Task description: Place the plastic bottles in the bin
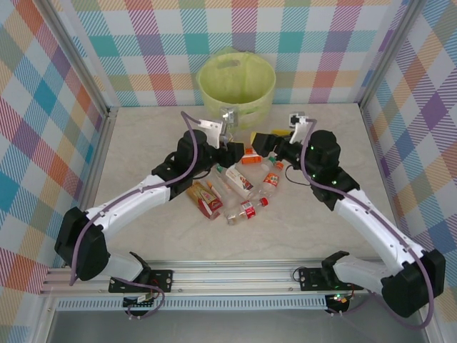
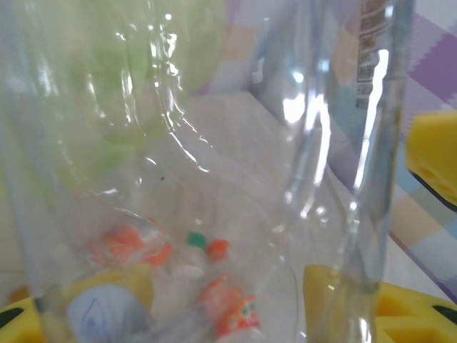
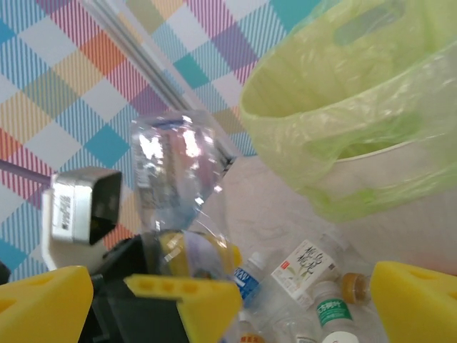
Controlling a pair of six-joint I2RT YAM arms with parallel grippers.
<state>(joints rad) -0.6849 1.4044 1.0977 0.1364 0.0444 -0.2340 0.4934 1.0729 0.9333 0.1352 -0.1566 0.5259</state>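
My left gripper (image 1: 232,148) (image 2: 214,314) is shut on a clear plastic bottle (image 2: 214,164) (image 3: 178,179), which stands upright above the pile, its body between the yellow fingers (image 2: 400,307). My right gripper (image 1: 265,141) (image 3: 232,286) is open close beside it, with nothing between its yellow fingers (image 3: 418,300). The bin (image 1: 237,78) (image 3: 343,93), cream-white with a yellow-green bag, stands at the back just beyond both grippers. Several more bottles lie on the table below: a white-labelled one (image 1: 241,179) (image 3: 307,264), a red-labelled one (image 1: 246,211), an orange one (image 1: 250,157), a blue-labelled one (image 3: 246,275).
Checked fabric walls and metal frame posts (image 1: 107,143) close in the table on three sides. Bare table surface (image 1: 143,143) lies left of the pile, and more of it (image 1: 335,136) to the right. A metal rail (image 1: 228,275) runs along the near edge.
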